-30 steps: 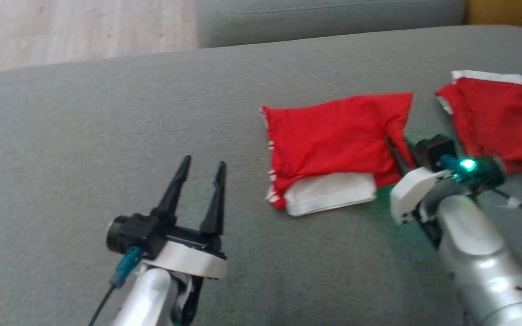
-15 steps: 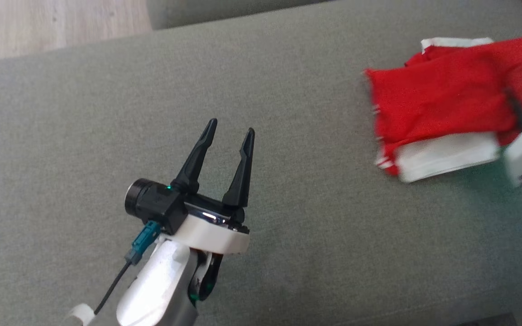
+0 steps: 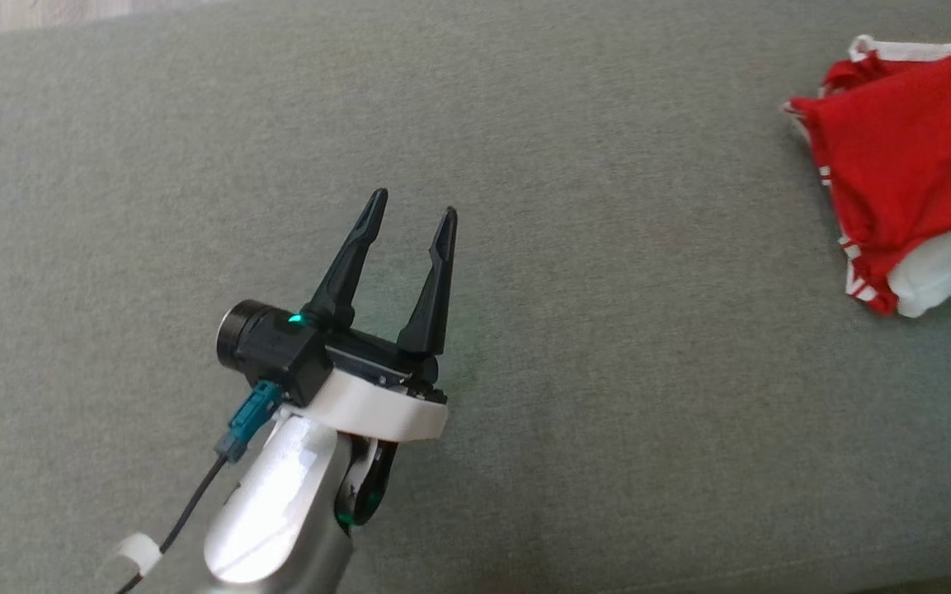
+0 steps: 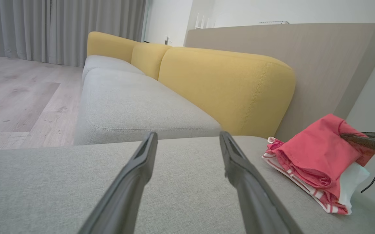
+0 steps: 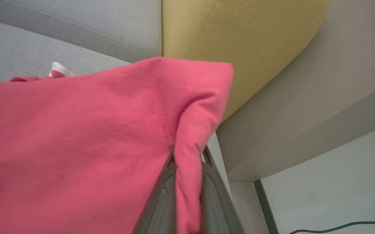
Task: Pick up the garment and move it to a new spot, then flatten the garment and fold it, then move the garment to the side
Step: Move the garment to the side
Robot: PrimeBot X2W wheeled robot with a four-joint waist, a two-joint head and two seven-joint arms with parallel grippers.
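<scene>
The garment (image 3: 908, 177) is cut off by the head view's right edge.

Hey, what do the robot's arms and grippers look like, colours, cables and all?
The left gripper has two long, tapering black fingers on a black base with a white collar and a silver forearm. Beside it sit a black cylindrical wrist camera with a green light, a teal connector and a thin black cable. The right gripper is equally dark.

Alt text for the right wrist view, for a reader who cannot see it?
A fold of the red garment is pinched in the shut right gripper. Behind it are a grey sofa seat and a yellow cushion.
</scene>
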